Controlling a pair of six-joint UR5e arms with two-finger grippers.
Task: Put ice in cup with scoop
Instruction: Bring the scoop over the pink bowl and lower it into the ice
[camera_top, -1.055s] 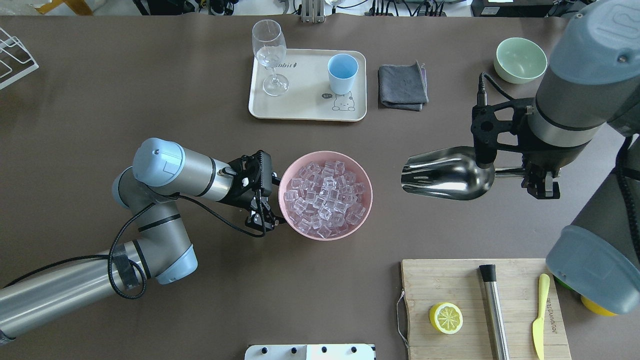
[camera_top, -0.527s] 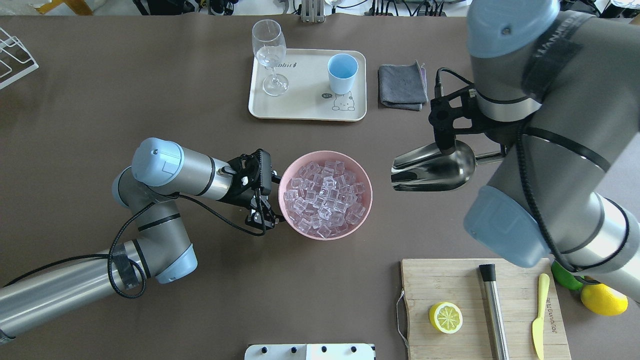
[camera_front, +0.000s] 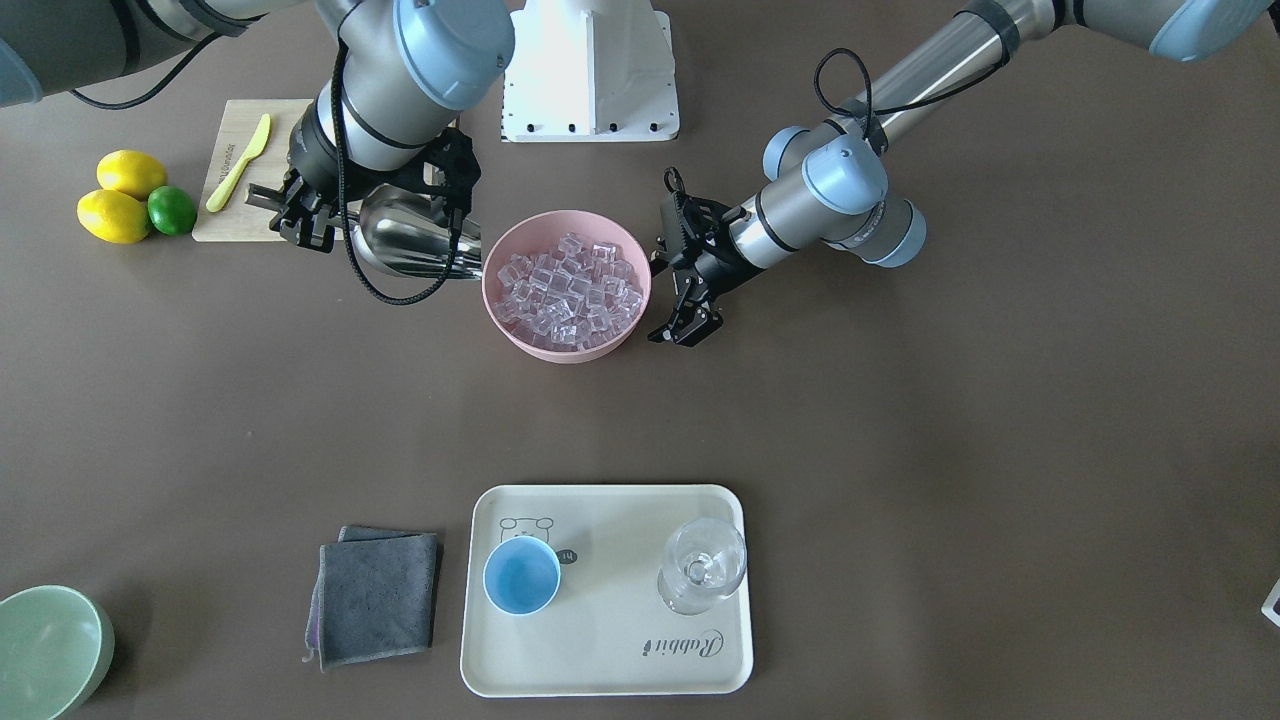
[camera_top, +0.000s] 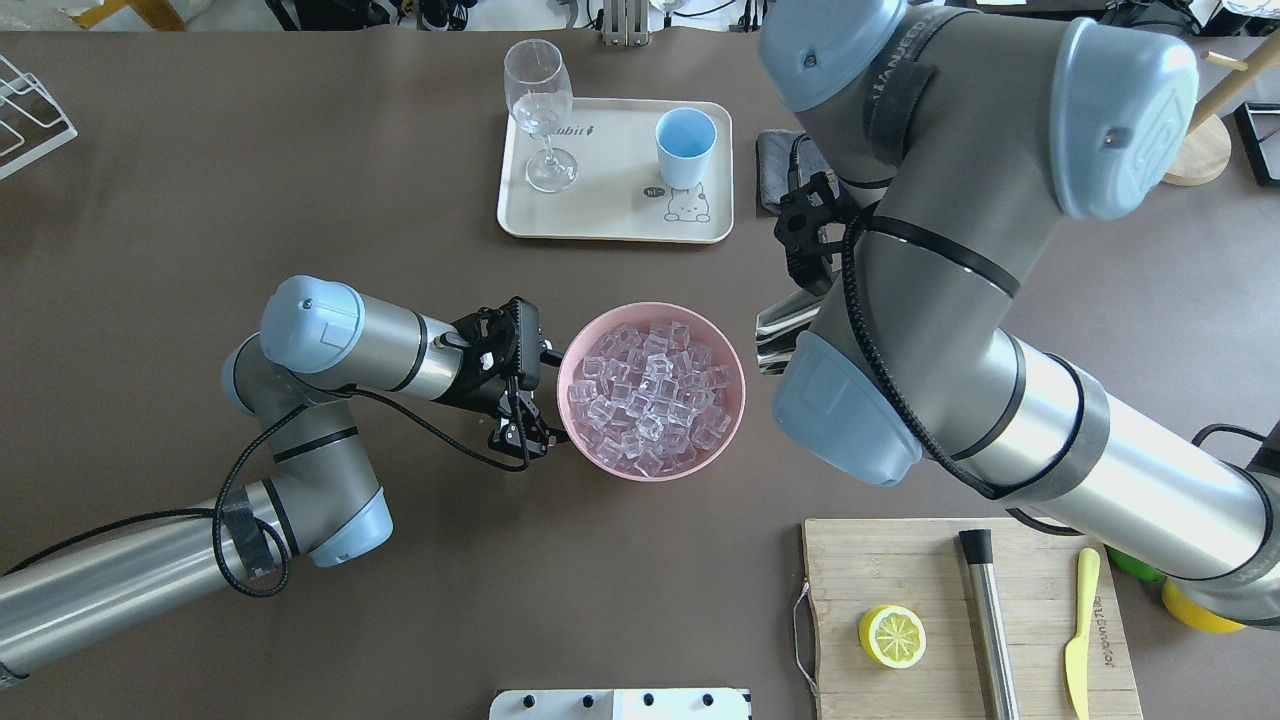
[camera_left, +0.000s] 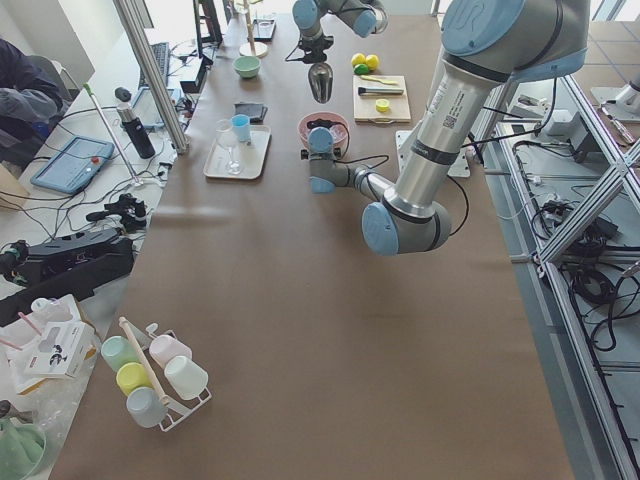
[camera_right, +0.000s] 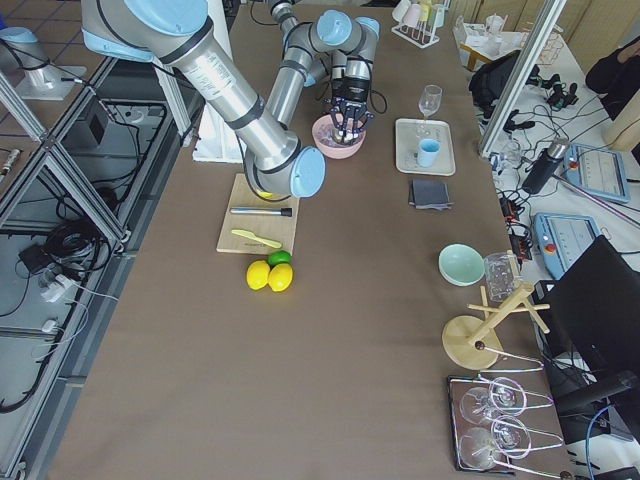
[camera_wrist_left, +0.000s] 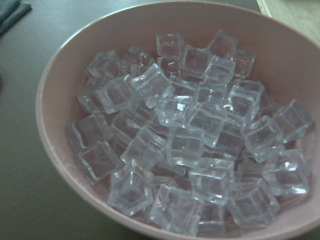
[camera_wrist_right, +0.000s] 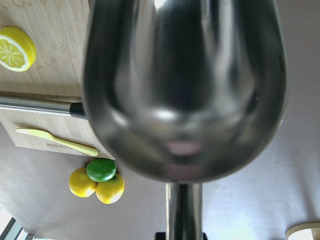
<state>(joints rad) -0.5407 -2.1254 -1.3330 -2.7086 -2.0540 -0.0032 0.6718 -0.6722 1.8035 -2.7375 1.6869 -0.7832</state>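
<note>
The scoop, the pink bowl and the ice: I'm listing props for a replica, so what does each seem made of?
The scoop: looks like polished steel; its trough is mirror-bright with sharp reflections. The pink bowl: probably matte plastic, opaque with a soft, even sheen. The ice: clear, glassy cubes; real ice or acrylic, I cannot tell.

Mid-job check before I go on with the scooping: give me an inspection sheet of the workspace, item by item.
Surface: table, no spilled ice seen.
Job's things: ice piled in pink bowl; cup empty, upright on tray; scoop empty, mouth by the bowl's rim.
Clutter: wine glass, grey cloth, green bowl, cutting board with lemon half, rod, knife; lemons, lime.
Grippers: right gripper shut on scoop handle; left gripper at bowl's rim, open.
Cables: right arm cable loops beside scoop; left arm cable away from bowl.
Surroundings: mug rack, glass rack, person nearby.
</note>
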